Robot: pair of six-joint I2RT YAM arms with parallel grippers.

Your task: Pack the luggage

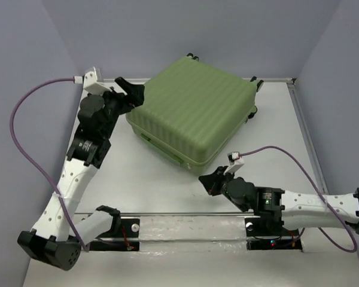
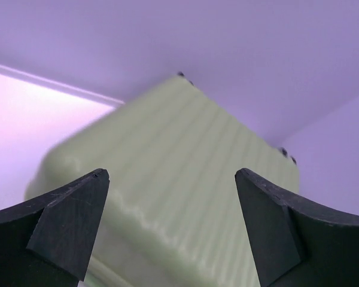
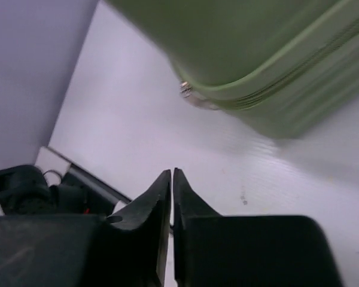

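The luggage (image 1: 194,110) is a light olive-green ribbed hard-shell suitcase, lying flat and closed at the back middle of the table, small black wheels at its far corners. My left gripper (image 1: 130,89) is open at its left front corner; in the left wrist view the ribbed shell (image 2: 179,173) fills the space beyond the open gripper (image 2: 172,176). My right gripper (image 1: 208,181) is shut and empty, just in front of the luggage's near corner. In the right wrist view the shut gripper (image 3: 172,172) hovers over the table, below the luggage's zipper seam (image 3: 269,72) and metal pull (image 3: 188,92).
The white table (image 1: 155,191) is walled by grey panels. A metal rail (image 1: 185,230) with both arm bases runs along the near edge. Purple cables (image 1: 24,143) loop off each wrist.
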